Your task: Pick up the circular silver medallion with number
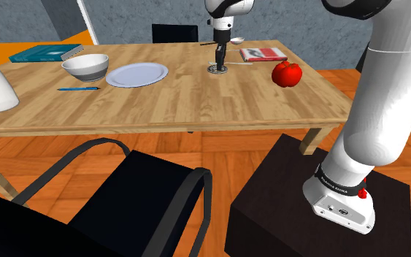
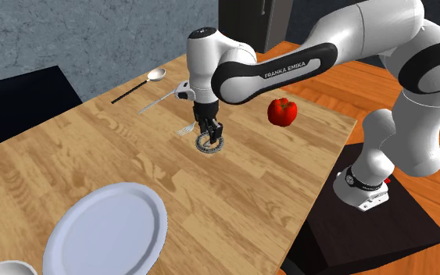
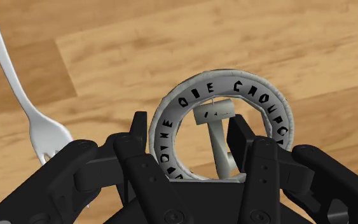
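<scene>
The all-black two-finger gripper stood upright a little above the middle of the second exterior view, its tips down on the light wooden surface; between them lay the circular silver medallion, a grey ring lettered in black round a small numbered plaque. In the wrist view the gripper appeared clenched on the medallion; one of its fingers pressed the outside of the rim, while the other stood within the ring beside the central stem (so the hold took in only part of the hoop, not its whole width). In the shoulder view the medallion sat flat on the surface at upper centre, not yet raised.

The chief risk, as I judged it, was that off-centre hold; on lifting, the free side of the ring could sag and swing, and the thin rim might slip out. The white fork lay just beside the gripper, so a sideways drift could catch its tines and drag it; the red fruit, well apart toward the right of the second exterior view, posed no such trouble.
</scene>
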Robot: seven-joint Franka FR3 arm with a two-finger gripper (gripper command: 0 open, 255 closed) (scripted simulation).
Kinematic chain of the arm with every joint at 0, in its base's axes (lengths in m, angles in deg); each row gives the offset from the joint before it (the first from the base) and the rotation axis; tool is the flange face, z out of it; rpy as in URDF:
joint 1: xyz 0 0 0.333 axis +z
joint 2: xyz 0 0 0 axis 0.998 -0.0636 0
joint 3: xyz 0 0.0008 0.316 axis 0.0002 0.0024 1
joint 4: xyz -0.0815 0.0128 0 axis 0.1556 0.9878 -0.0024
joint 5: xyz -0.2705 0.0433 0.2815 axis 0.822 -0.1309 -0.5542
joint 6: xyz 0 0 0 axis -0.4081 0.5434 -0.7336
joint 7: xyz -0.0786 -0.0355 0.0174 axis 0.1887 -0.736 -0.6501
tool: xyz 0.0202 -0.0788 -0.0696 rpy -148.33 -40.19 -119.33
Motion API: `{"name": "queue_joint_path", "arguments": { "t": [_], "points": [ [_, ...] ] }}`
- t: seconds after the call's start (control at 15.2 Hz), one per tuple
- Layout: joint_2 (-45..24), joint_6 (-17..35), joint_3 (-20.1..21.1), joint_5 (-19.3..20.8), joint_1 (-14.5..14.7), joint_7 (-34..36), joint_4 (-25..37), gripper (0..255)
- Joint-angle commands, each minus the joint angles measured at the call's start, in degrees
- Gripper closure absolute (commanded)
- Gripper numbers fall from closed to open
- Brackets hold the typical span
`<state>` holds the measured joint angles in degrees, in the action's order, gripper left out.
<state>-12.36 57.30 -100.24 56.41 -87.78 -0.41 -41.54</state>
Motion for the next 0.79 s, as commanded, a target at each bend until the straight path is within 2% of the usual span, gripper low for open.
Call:
{"name": "queue_joint_path", "arguments": {
  "t": [0.0,0.59,0.73],
  "points": [
    [0.2,-1.5,0.0,0.1,0.0,0.1,1.3,255],
    [0.7,-8.2,-0.1,0.4,-0.1,0.5,7.6,255],
    [0.7,-8.3,-0.1,0.4,-0.1,0.5,7.7,255]
  ]
}}
